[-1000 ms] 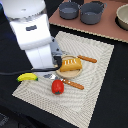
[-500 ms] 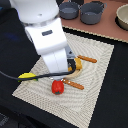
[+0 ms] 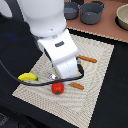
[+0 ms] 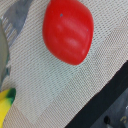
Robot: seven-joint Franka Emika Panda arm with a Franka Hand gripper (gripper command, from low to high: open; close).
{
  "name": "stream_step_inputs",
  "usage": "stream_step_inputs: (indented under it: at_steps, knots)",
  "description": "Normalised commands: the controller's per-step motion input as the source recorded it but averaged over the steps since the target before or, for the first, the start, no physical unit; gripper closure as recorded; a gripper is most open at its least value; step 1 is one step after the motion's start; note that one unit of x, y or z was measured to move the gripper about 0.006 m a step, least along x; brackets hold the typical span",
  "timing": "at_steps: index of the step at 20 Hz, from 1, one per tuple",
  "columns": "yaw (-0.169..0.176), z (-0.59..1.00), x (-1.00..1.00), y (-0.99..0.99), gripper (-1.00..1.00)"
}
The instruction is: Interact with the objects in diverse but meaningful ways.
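Observation:
The red tomato (image 3: pixel 58 88) lies on the woven beige mat (image 3: pixel 97 75), and it fills the upper middle of the wrist view (image 4: pixel 67 31). The yellow banana (image 3: pixel 27 77) lies at the mat's edge on the exterior view's left; its green-tipped end shows in the wrist view (image 4: pixel 5 107). Two pieces of cutlery with brown handles lie on the mat, one beside the tomato (image 3: pixel 76 85) and one farther back (image 3: pixel 88 59). My gripper (image 3: pixel 54 77) hangs above the mat behind the tomato, mostly hidden under the white wrist. A blurred grey finger (image 4: pixel 16 16) shows; I cannot tell how the jaws stand. The bread loaf is hidden behind the arm.
Two round grey pots (image 3: pixel 71 10) (image 3: pixel 91 13) and a pale bowl (image 3: pixel 122 17) stand on the brown surface at the back. A black cable (image 3: pixel 20 82) loops over the mat's middle. Dark tabletop surrounds the mat.
The arm has swung from the exterior view's left over the mat and come down, now covering the bread loaf, with the wrist behind the tomato. The toy foods have not moved.

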Motion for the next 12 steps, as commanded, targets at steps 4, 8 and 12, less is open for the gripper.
stream_step_inputs:
  at_steps: [4, 8, 12]
  knots:
    - [-0.217, 0.09, 0.42, -0.11, -1.00]
    - [-0.223, 0.03, 0.42, -0.13, -1.00]
    - [-0.207, 0.00, 0.48, -0.19, -1.00]
